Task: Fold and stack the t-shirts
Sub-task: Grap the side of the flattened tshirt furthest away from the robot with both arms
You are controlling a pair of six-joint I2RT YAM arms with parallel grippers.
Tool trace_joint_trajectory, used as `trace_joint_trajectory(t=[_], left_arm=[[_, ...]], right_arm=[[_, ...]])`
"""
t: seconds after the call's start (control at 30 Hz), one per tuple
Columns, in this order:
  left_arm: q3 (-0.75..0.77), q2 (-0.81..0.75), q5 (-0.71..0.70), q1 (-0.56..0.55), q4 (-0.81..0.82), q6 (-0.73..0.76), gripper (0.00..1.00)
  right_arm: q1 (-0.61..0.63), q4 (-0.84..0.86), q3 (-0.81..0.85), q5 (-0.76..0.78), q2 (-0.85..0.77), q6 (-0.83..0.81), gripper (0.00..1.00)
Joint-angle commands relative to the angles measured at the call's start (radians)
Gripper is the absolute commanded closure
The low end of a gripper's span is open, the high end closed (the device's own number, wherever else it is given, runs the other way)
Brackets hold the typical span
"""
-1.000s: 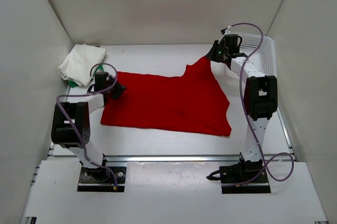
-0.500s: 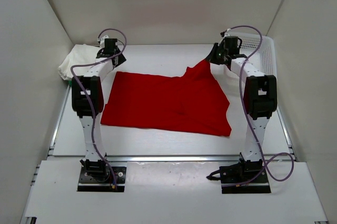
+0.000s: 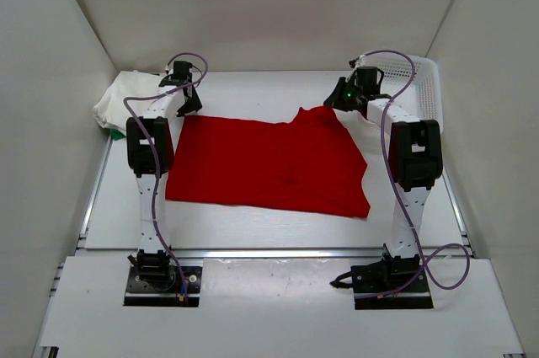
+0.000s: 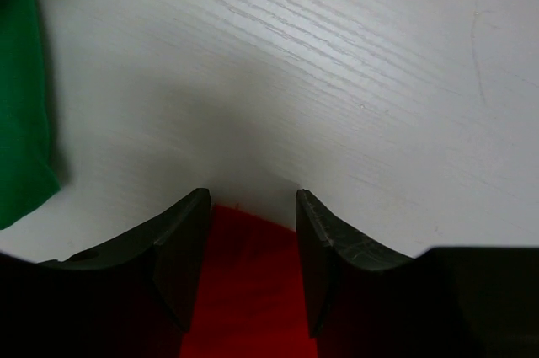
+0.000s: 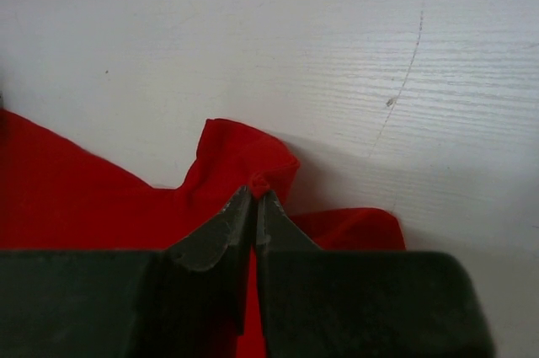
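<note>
The red t-shirt (image 3: 269, 164) lies spread across the middle of the table. My right gripper (image 3: 335, 105) is shut on its far right corner, a pinch of red cloth (image 5: 261, 183) showing between the tips. My left gripper (image 3: 190, 109) is open over the shirt's far left corner, with red cloth (image 4: 248, 282) between the jaws. The folded off-white t-shirt (image 3: 128, 98) sits at the far left on top of the green one (image 3: 115, 132), whose edge shows in the left wrist view (image 4: 21, 114).
A white mesh basket (image 3: 425, 88) stands at the far right behind the right arm. White walls close in the table on three sides. A metal rail (image 3: 278, 252) runs along the near edge.
My left arm swung from the shirt's left edge up to its far left corner. My right gripper lowered the held corner towards the table.
</note>
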Motion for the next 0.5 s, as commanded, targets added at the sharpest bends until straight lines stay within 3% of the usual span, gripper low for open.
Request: trace_joint_trajectory(t=[0.0, 0.23, 0.37, 0.47], left_arm=[[0.006, -0.052, -0.023, 0.016, -0.039, 0.022, 0.44], [-0.1, -0.15, 0.03, 0.029, 0.074, -0.021, 0.28], [-0.071, -0.135, -0.001, 0.015, 0.038, 0.007, 0.48], [-0.06, -0.105, 0.034, 0.016, 0.009, -0.002, 0.48]], right_arm=[[-0.01, 0.062, -0.011, -0.017, -0.031, 0.01, 1.0], [-0.003, 0.055, -0.028, -0.032, -0.037, 0.004, 1.0], [-0.007, 0.09, -0.046, -0.037, -0.045, 0.007, 1.0], [-0.01, 0.095, -0.046, -0.042, -0.057, 0.015, 1.0]])
